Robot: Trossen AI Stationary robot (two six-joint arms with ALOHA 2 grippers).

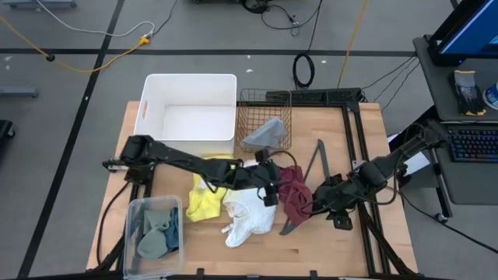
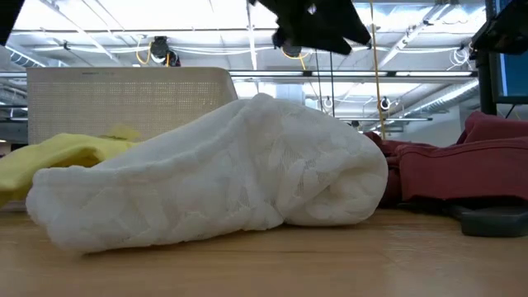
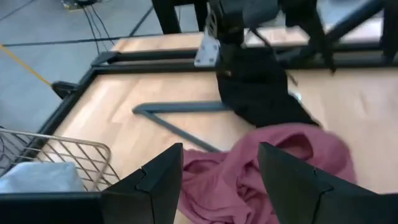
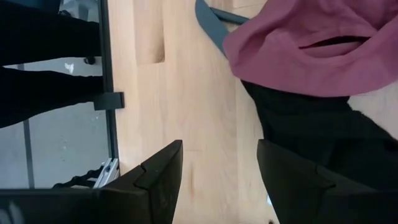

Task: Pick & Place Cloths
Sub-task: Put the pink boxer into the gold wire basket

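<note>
A maroon cloth (image 1: 296,198) lies crumpled on the table between my two grippers. A white cloth (image 1: 250,216) lies beside it, and a yellow one (image 1: 206,198) lies left of that. My left gripper (image 1: 272,190) is open and hovers at the maroon cloth's (image 3: 273,162) left edge. My right gripper (image 1: 317,201) is open and stands at the cloth's right side, beside a black cloth (image 4: 311,137). A grey cloth (image 1: 264,134) rests in the wire basket. Teal and sage cloths (image 1: 156,233) lie in a clear bin. My left gripper touches nothing. My right gripper stands right next to the black cloth (image 3: 261,93), which spreads on the table below it; I cannot tell whether a finger touches it.
A white plastic bin (image 1: 148,117) stands at the table's far left and a wire basket (image 1: 264,101) next to it. A thin black angled bar (image 1: 315,167) lies partly under the maroon cloth. The clear bin (image 1: 132,210) sits at the near left corner. Bare wood shows on the table's right near side.
</note>
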